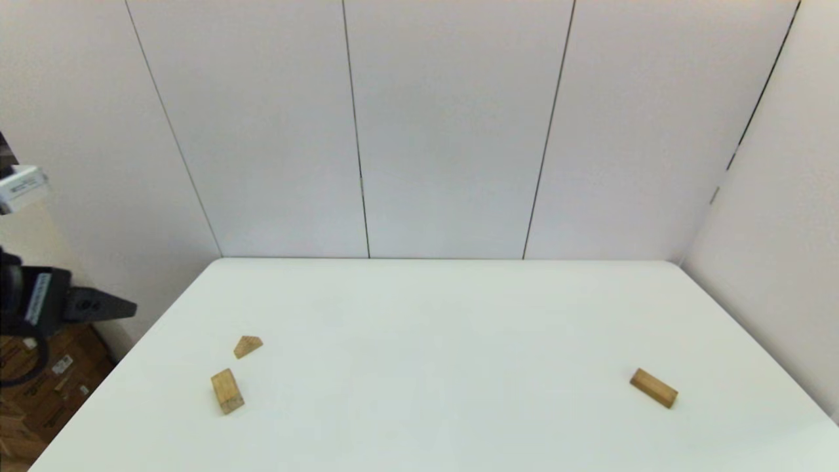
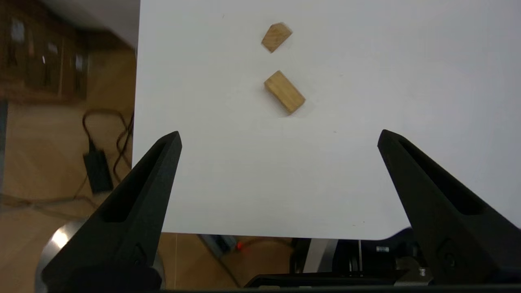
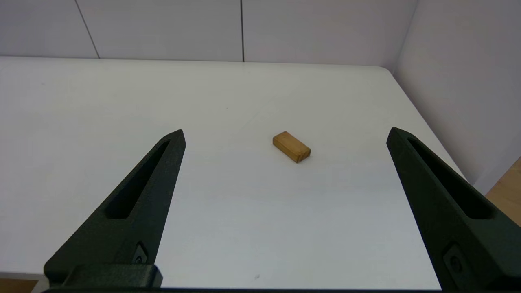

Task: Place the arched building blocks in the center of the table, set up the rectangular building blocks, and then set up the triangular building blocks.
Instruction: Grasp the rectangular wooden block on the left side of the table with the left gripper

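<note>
From the head camera, the white table (image 1: 459,314) carries three light-brown wooden blocks: a small triangular block (image 1: 248,345) on the robot's left side, an oblong block (image 1: 227,391) just nearer the robot than it, and a second oblong block (image 1: 653,387) well apart on the right side; which of the two oblongs has the arched hollow cannot be told here, and neither gripper shows over the table. In the left wrist view, the left gripper (image 2: 279,136) hangs beyond the table's near edge with its tapered matte-black fingers (image 2: 142,191) spread wide, holding and touching nothing; the roof-shaped prism and the flat-faced oblong lie ahead on the smooth top, close together but not touching. In the right wrist view, the right gripper (image 3: 285,134) is likewise wide open and empty above the table, the far oblong block lying flat ahead between its fingers (image 3: 439,195), grain lines visible on its end face
</note>
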Tool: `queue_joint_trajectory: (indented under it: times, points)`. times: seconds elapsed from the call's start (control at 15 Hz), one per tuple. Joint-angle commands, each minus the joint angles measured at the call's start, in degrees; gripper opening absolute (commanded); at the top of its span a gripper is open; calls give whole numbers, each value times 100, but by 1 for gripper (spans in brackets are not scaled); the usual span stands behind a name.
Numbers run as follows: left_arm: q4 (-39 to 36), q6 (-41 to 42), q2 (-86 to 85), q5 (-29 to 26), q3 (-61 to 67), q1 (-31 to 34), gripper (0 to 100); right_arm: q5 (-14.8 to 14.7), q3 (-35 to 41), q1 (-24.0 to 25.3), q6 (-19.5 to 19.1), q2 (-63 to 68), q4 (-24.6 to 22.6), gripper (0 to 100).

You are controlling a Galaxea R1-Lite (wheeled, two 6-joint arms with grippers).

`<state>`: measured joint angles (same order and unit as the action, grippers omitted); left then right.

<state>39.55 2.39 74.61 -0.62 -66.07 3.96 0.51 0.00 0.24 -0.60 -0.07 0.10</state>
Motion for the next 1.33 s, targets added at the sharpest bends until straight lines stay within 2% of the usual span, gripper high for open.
queue_joint_trajectory:
  times: [0.07,0.47,0.53,0.87,1.33]
  points:
    - [326,-775,2981,396,-1197,-27,100,2,9,2,-2,-1,-1,100]
    - [352,-3719,4088,414,-1593,-616,100,2,9,2,-2,-1,8,100]
    - [352,-3983,4211,405,-1593,-625,100,2,9,2,-2,-1,8,100]
    - [370,-4774,4818,423,-1558,-510,100,2,9,2,-2,-1,-1,100]
    - [317,-4765,4967,326,-1074,-282,100,2,9,2,-2,-1,-1,100]
